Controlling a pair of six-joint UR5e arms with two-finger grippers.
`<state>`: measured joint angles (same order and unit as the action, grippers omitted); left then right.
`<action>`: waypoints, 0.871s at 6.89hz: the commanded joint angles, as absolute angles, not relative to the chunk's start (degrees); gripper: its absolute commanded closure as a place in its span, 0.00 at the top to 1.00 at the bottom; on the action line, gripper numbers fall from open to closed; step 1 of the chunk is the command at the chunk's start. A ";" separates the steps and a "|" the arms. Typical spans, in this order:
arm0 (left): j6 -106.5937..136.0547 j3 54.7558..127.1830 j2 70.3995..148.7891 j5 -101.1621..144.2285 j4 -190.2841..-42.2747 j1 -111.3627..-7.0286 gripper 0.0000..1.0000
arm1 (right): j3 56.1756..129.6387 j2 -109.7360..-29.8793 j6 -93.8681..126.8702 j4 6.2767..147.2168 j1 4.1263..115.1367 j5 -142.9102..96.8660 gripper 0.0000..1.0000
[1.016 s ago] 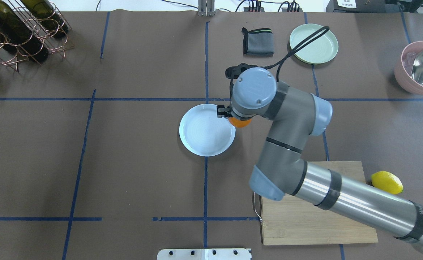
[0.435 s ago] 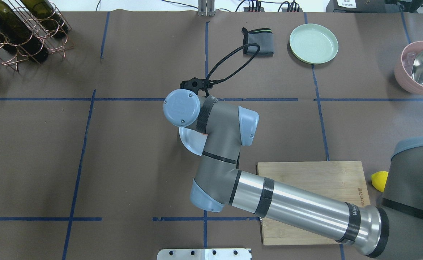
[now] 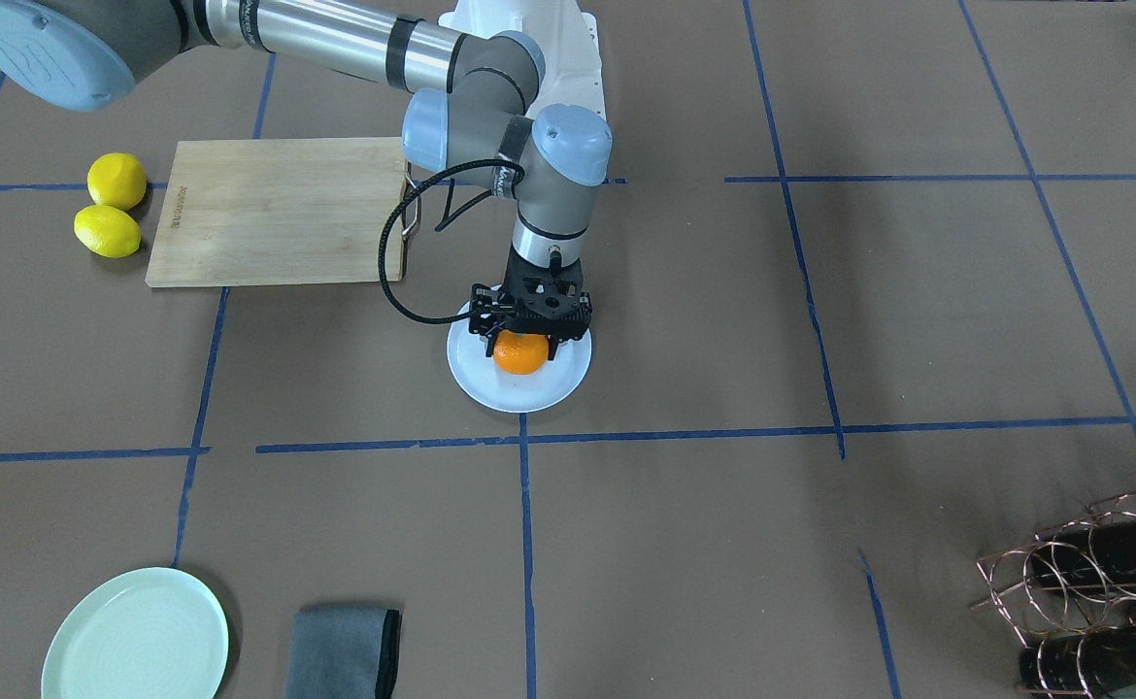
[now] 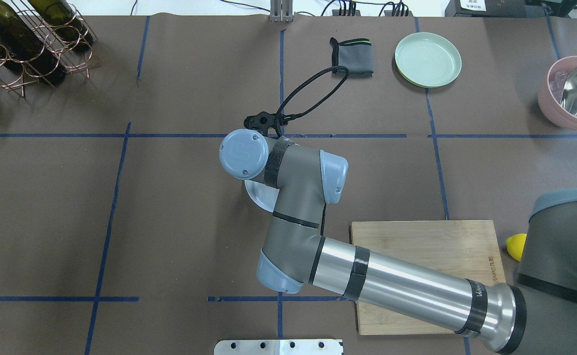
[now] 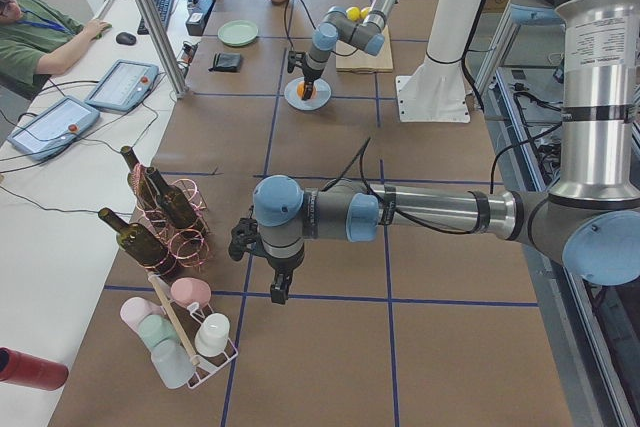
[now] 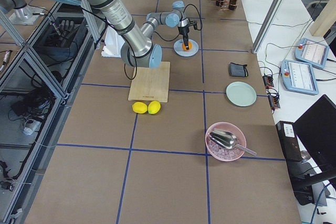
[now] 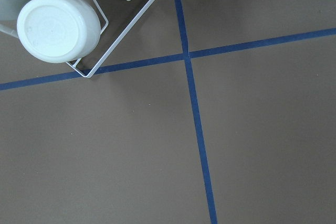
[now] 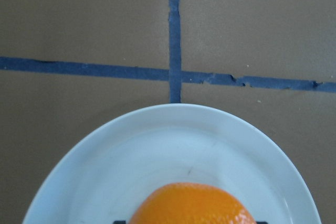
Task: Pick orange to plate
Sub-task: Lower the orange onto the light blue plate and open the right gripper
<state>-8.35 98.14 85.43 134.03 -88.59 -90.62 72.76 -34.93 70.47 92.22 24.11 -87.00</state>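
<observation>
Right gripper (image 3: 521, 340) points down at a slant over the plate (image 3: 519, 396). Its fingers sit against both sides of the orange (image 3: 519, 357), pinching it. The orange is low over the middle of the plate; can't tell if it touches the surface. In the right wrist view the orange (image 8: 191, 205) fills the bottom edge, with bare plate (image 8: 173, 140) past it and a blue tape cross (image 8: 174, 74) just beyond the rim. In the overhead view the right arm hides the orange and only a sliver of plate (image 4: 260, 195) shows.

Left gripper (image 5: 276, 292) hangs over bare table well apart from the plate, near the wine rack (image 5: 160, 212) and cup rack (image 5: 190, 332). It shows only in the side view, so can't tell if it is spread or closed. The left wrist view shows a white cup (image 7: 58, 24) in a wire rack and tape lines.

On the robot's right side: a wooden cutting board (image 3: 277, 212), with two lemons (image 3: 114, 206) just beside its far-right end. Far from the robot: a mint-green plate (image 3: 136, 636), with a grey cloth (image 3: 345, 652) near it.
</observation>
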 commanded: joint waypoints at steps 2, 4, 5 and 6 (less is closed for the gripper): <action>-8.35 98.00 85.43 134.03 -88.68 -90.62 1.00 | 75.13 -34.63 69.35 93.43 25.91 -88.14 1.00; -8.35 98.09 85.43 134.03 -88.68 -90.62 1.00 | 82.39 -36.72 61.33 98.31 31.96 -95.67 1.00; -8.35 98.35 85.43 134.03 -88.68 -90.62 1.00 | 90.36 -41.87 53.78 100.70 35.99 -100.50 1.00; -8.44 98.52 85.43 133.95 -88.51 -90.62 1.00 | 100.88 -50.62 44.48 102.29 41.78 -107.16 1.00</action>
<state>-8.37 98.29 85.43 134.02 -88.64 -90.61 89.46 -41.96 54.97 99.82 35.48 -99.82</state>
